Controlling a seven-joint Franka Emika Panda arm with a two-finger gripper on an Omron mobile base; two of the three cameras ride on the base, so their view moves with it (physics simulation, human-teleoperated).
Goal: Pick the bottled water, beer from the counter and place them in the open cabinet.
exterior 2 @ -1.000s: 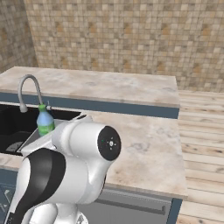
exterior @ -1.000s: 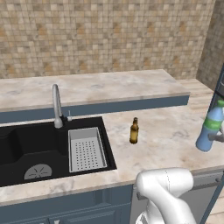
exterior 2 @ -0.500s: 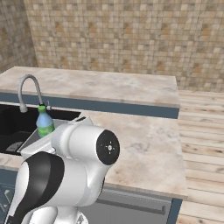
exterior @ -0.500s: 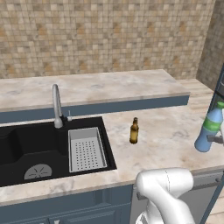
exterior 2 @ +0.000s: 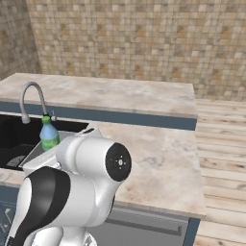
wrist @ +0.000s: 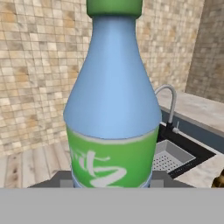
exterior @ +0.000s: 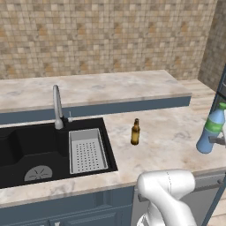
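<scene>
Two bottles are present. The bottled water [exterior: 211, 132] is raised clear of the counter [exterior: 167, 132], over its right part as the left base view frames it, slightly tilted, with its green cap uppermost. In the hand view the bottled water [wrist: 113, 100] stands directly ahead of the camera, label band low and cap at the top edge. The gripper [exterior: 218, 141] meets the bottle at its lower body at the right edge of the left base view. The fingers show on both sides of the bottle in the hand view. The jaws are closed on the bottled water and hold it.

The beer [exterior: 135, 132] stands upright on the counter, near the middle of the front section, just right of the sink [exterior: 31, 150] and well apart from the bottled water. A grey perforated strainer tray [exterior: 87, 151] lies in the right part of the sink, along its right wall. The faucet [exterior: 57, 107] rises at the rear edge of the sink.

In the right base view the bottled water [exterior 2: 48, 134] appears above the robot's white shoulder, in front of the faucet [exterior 2: 30, 102]. A raised rear ledge [exterior: 101, 90] runs along the back of the counter, below the tiled wall [exterior: 106, 35].
</scene>
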